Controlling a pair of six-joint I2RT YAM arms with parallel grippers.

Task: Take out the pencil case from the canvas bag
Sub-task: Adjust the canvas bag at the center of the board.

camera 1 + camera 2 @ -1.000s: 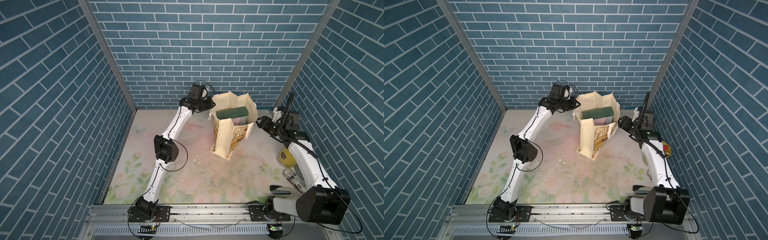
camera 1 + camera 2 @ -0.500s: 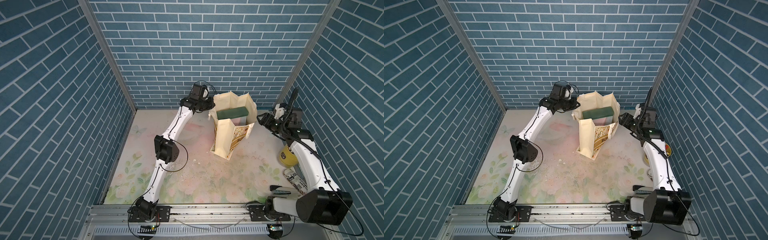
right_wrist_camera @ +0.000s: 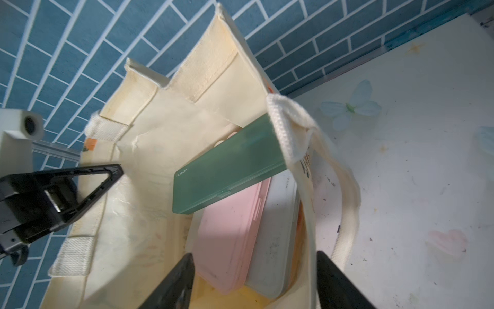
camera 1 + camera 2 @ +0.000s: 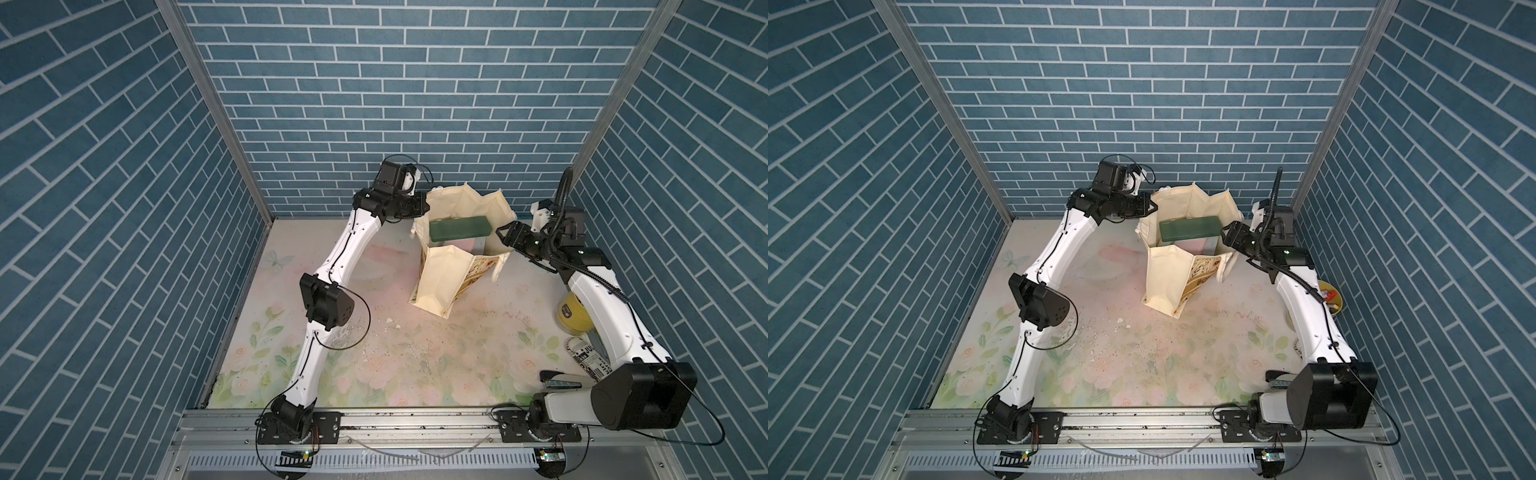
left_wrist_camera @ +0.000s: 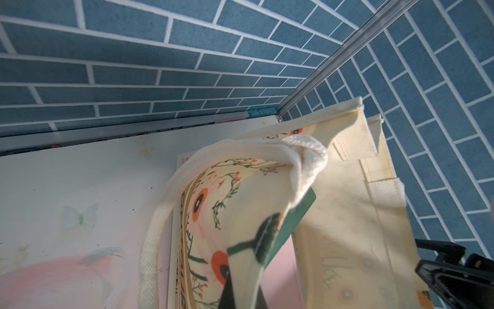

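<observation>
The cream canvas bag stands upright at the back of the table with its mouth spread. A green pencil case lies on top inside it, over a pink case and a grey one. My left gripper is shut on the bag's printed rim on its left side. At the right rim my right gripper stands open; one finger is inside the mouth, above the cases, and nothing is gripped.
A yellow pen cup stands by the right wall, partly behind my right arm. A black-and-white patterned item and a dark stapler-like thing lie nearer the front. The bag's strap hangs outside its wall. The back wall is close behind the bag.
My right gripper has moved left, from beside the bag to its right rim over the mouth. The left gripper stays at the left rim.
</observation>
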